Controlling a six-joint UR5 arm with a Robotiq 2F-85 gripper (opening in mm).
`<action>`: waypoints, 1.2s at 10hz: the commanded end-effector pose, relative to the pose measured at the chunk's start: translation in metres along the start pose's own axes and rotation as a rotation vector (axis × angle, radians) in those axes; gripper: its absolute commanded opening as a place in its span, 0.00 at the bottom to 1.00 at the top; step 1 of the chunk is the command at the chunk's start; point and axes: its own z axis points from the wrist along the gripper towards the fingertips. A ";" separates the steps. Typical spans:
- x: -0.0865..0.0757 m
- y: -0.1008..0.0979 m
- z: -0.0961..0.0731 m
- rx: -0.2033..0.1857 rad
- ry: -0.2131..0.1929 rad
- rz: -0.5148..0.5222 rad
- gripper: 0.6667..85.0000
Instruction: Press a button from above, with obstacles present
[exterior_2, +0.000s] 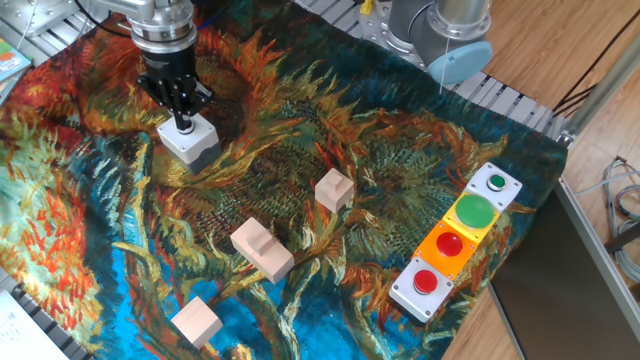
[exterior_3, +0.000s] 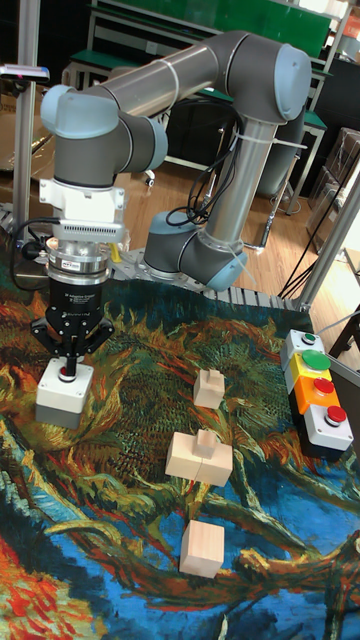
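The light-grey button box (exterior_2: 196, 141) (exterior_3: 60, 397) stands at the cloth's far left. My gripper (exterior_2: 183, 124) (exterior_3: 67, 369) points straight down over it, its fingers meeting in a point that touches the small red button (exterior_3: 67, 376). In the fixed view the fingertips hide the button. Three pale wooden obstacles lie apart from the box: a small block (exterior_2: 334, 189) (exterior_3: 208, 388), a bigger one with a raised stub (exterior_2: 262, 249) (exterior_3: 199, 457) and a cube (exterior_2: 196, 321) (exterior_3: 203, 546) near the front edge.
A joined row of button boxes (exterior_2: 456, 243) (exterior_3: 317, 387), with a big green button (exterior_2: 476, 212), sits at the right edge of the painted cloth (exterior_2: 400, 160). The arm's base (exterior_2: 440, 30) stands on the table's back edge. A metal rail (exterior_2: 510, 100) borders the back.
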 end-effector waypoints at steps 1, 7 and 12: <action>-0.003 0.001 -0.002 -0.009 -0.010 0.006 0.02; -0.004 0.002 -0.001 -0.010 -0.014 0.007 0.02; -0.005 0.004 0.002 -0.022 -0.015 0.004 0.02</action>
